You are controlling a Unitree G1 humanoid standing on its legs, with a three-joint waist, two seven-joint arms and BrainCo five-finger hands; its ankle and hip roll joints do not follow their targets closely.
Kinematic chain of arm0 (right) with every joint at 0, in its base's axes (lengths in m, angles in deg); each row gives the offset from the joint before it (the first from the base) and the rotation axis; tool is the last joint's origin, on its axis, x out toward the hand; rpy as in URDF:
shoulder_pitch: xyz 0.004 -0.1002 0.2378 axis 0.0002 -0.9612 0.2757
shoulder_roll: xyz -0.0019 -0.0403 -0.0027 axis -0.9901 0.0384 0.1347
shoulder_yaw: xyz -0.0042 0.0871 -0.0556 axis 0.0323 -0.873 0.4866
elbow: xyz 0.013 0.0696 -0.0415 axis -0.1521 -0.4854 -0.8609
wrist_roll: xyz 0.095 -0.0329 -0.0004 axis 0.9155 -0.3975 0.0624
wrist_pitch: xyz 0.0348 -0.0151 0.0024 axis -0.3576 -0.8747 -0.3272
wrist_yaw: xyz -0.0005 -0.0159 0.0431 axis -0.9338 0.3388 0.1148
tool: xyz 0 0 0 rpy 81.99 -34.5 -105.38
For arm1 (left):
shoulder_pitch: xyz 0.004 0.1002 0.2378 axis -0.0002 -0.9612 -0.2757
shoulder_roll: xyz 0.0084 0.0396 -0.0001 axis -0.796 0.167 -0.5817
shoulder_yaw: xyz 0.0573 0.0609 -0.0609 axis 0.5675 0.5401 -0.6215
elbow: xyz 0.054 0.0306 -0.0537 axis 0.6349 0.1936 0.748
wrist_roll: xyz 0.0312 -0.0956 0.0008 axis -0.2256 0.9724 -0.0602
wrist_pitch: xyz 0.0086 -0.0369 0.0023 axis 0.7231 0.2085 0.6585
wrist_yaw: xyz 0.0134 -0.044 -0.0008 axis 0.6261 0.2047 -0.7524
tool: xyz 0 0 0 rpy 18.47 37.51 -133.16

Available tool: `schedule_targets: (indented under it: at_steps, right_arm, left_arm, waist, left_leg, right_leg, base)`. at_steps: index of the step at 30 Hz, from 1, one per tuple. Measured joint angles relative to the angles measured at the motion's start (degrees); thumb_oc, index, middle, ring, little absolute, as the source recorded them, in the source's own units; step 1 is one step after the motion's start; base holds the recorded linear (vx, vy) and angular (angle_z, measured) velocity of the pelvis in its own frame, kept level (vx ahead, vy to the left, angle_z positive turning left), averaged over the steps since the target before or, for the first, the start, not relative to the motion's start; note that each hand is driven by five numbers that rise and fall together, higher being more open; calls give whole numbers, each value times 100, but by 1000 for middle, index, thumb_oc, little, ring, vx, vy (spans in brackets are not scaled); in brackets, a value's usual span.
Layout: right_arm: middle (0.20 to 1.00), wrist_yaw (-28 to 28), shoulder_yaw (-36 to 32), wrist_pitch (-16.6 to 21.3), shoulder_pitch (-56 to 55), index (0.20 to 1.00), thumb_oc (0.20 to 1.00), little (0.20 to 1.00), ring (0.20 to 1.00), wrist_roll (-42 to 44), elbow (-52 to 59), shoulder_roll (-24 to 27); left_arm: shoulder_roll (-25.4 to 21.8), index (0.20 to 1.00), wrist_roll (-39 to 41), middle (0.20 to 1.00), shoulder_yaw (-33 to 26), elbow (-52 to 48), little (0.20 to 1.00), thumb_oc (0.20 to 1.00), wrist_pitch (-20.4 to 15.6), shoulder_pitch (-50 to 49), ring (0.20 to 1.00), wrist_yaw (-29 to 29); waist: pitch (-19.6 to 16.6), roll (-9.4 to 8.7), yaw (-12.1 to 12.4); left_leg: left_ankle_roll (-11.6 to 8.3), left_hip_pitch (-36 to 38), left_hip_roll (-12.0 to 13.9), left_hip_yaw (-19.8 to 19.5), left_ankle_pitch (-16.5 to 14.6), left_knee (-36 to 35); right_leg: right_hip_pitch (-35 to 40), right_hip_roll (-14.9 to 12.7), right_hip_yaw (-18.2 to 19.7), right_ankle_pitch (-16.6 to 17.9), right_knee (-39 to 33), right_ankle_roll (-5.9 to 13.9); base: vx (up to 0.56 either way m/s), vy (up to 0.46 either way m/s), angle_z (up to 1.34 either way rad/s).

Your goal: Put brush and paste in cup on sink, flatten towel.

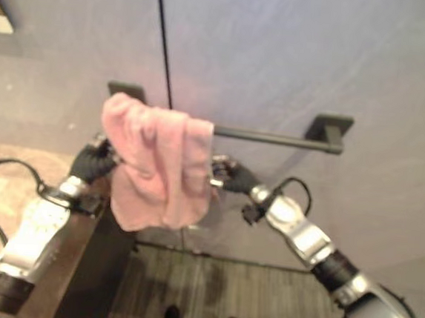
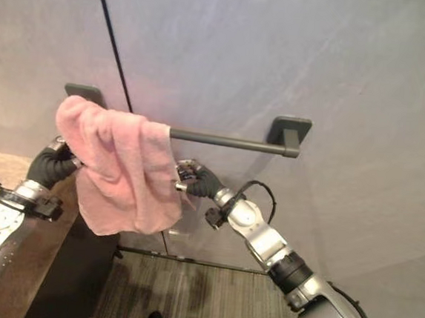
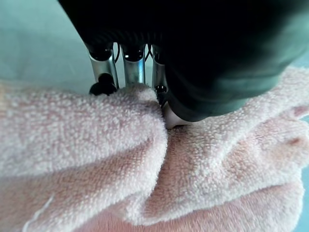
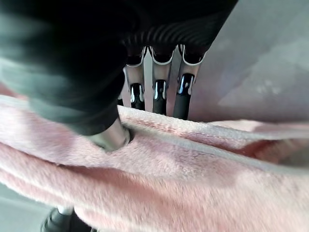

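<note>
Two robot hands flank the pink towel [image 1: 157, 165], which hangs bunched over the left end of the dark wall bar [image 1: 274, 138]. The left robot hand [image 1: 93, 162] pinches the towel's left edge, thumb on the near face and fingers behind. The right robot hand [image 2: 196, 180] is closing on the right edge the same way. The bar's long axis runs left to right, with its bare stretch on the right, so spreading likely falls to the right robot hand.
</note>
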Motion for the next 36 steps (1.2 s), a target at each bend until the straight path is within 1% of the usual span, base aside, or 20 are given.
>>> schedule_targets:
  at_steps: [3, 6, 7, 8, 10, 13, 15, 16, 17, 18, 20, 23, 26, 28, 30, 33, 35, 36]
  right_arm:
    - [200, -52, -149, 69, -114, 200, 200, 200, 200, -36, 40, 24]
    - [200, -162, -389, 182, -404, 200, 200, 200, 200, -210, 108, -13]
    - [200, -284, -607, 315, -673, 200, 200, 200, 200, -256, 44, -145]
    - [200, -343, -549, 269, -667, 200, 200, 200, 200, -411, 16, -137]
    - [200, -326, -384, 304, -551, 200, 200, 200, 200, -802, 279, 74]
    - [200, -437, -811, 364, -814, 200, 200, 200, 200, -696, 256, -61]
    - [200, -491, -905, 364, -948, 200, 200, 200, 200, -654, 284, -22]
    - [200, -485, -925, 365, -1009, 200, 200, 200, 200, -647, 351, 70]
    - [200, -510, -1090, 438, -1211, 200, 200, 200, 200, -631, 455, 24]
    - [200, -527, -1088, 445, -1243, 200, 200, 200, 200, -615, 457, 13]
    - [200, -499, -1066, 442, -1245, 200, 200, 200, 200, -615, 559, 54]
    - [200, -582, -1190, 514, -1341, 200, 200, 200, 200, -599, 648, 56]
    - [200, -595, -1232, 555, -1430, 200, 200, 200, 200, -595, 884, 93]
    - [200, -609, -1273, 582, -1466, 200, 200, 200, 200, -596, 885, 107]
    - [200, -600, -1317, 586, -1501, 200, 200, 200, 200, -593, 954, 114]
    - [200, -626, -1379, 623, -1585, 200, 200, 200, 200, -595, 961, 121]
    - [200, -626, -1396, 652, -1655, 200, 200, 200, 200, -594, 991, 121]
    - [200, -634, -1428, 691, -1688, 200, 200, 200, 200, -594, 990, 119]
  left_arm:
    - [69, 200, -11, 200, -20, -17, 200, 200, 0, -104, 200, -2]
    - [429, 200, 28, 200, -148, -99, 200, 200, -14, -262, 200, -54]
    - [830, 200, 109, 200, -74, -3, 200, 200, -35, -314, 200, -86]
    - [779, 200, 73, 200, 57, 20, 200, 200, 34, -320, 200, -64]
    - [575, 200, -65, 200, 85, -4, 200, 200, 46, -318, 200, 0]
    - [885, 200, 105, 200, -122, -48, 200, 200, 22, -404, 200, -63]
    - [745, 200, 66, 200, -143, -332, 200, 200, 36, -585, 200, -52]
    - [798, 200, 68, 200, -171, -497, 200, 200, 21, -639, 200, -38]
    - [985, 200, 231, 200, -192, -503, 200, 200, -58, -648, 200, -37]
    - [1057, 200, 242, 200, -171, -452, 200, 200, -50, -650, 200, -49]
    - [852, 200, -55, 200, -88, -501, 200, 200, 9, -646, 200, -32]
    - [1160, 200, 212, 200, -188, -482, 200, 200, -42, -659, 200, -60]
    - [1007, 200, 120, 200, -203, -625, 200, 200, -39, -714, 200, -41]
    - [1117, 200, 165, 200, -164, -620, 200, 200, -42, -714, 200, -44]
    - [960, 200, 83, 200, -87, -647, 200, 200, -12, -716, 200, -9]
    - [1114, 200, 117, 200, -106, -624, 200, 200, -20, -724, 200, -35]
    - [1008, 200, 100, 200, -108, -709, 200, 200, -24, -799, 200, 3]
    - [1076, 200, 119, 200, -122, -708, 200, 200, -46, -832, 200, 4]
  waist:
    - [12, 8, -13]
    - [24, 17, -17]
    - [30, 41, -9]
    - [35, 42, -6]
    - [32, 53, -37]
    - [30, 65, -72]
    - [30, 58, -60]
    - [32, 70, -77]
    - [26, 80, -79]
    - [26, 80, -81]
    - [27, 79, -85]
    - [16, 95, -114]
    - [12, 101, -123]
    - [5, 112, -124]
    - [2, 104, -124]
    - [-2, 108, -133]
    - [-5, 105, -142]
    - [-11, 116, -150]
  left_leg:
    - [-2, 18, 2, 11, -5, -1]
    - [0, 28, 0, 12, -5, -1]
    - [2, 40, -7, 11, -6, 0]
    - [3, 26, 1, 22, -5, 0]
    - [2, 54, 9, 63, -5, -1]
    - [3, 69, 9, 78, -9, -1]
    - [4, 45, 8, 90, -9, -1]
    - [8, 46, 2, 95, -13, -1]
    - [9, 60, 1, 94, -13, -1]
    - [9, 64, 5, 97, -13, -1]
    - [9, 35, 17, 99, -12, -1]
    - [10, 42, 12, 103, -12, -1]
    - [10, 40, 16, 102, -15, -3]
    - [12, 40, 8, 99, -16, -1]
    - [12, 39, 15, 95, -16, -2]
    - [13, 40, 10, 95, -15, -1]
    - [14, 37, 12, 82, -16, -3]
    - [14, 37, 7, 80, -16, -4]
  right_leg:
    - [-2, -1, 18, -2, 0, -1]
    - [-8, 0, 20, -2, 1, -1]
    - [0, -8, 18, -3, -1, -3]
    - [4, -6, 34, -1, -2, -5]
    - [0, 11, 77, 4, 4, -11]
    - [-1, 9, 97, 4, -1, -11]
    - [-7, 9, 106, 5, 1, -11]
    - [-13, 7, 111, 6, 3, -12]
    - [-4, 3, 101, 6, 1, -11]
    - [-15, 5, 108, 6, 1, -11]
    - [-18, 18, 116, 11, 1, -18]
    - [-15, 13, 119, 11, 0, -18]
    - [-16, 17, 118, 10, 0, -18]
    - [-13, 11, 115, 10, 0, -18]
    - [-11, 16, 111, 10, 1, -18]
    - [-8, 13, 111, 10, 1, -18]
    - [-8, 14, 99, 10, 1, -18]
    - [-5, 10, 98, 9, 0, -17]
  base:
    - [0, 0, 0]
    - [0, 0, 0]
    - [0, 0, 0]
    - [20, -7, -5]
    - [14, 5, -10]
    - [2, 2, -2]
    - [15, 9, -3]
    - [0, 0, 0]
    - [0, 0, 0]
    - [0, 0, 0]
    - [10, -2, -2]
    - [0, 0, 0]
    - [12, -1, 0]
    - [0, 0, 0]
    - [0, 0, 0]
    - [0, 0, 0]
    - [0, 0, 0]
    - [0, 0, 0]
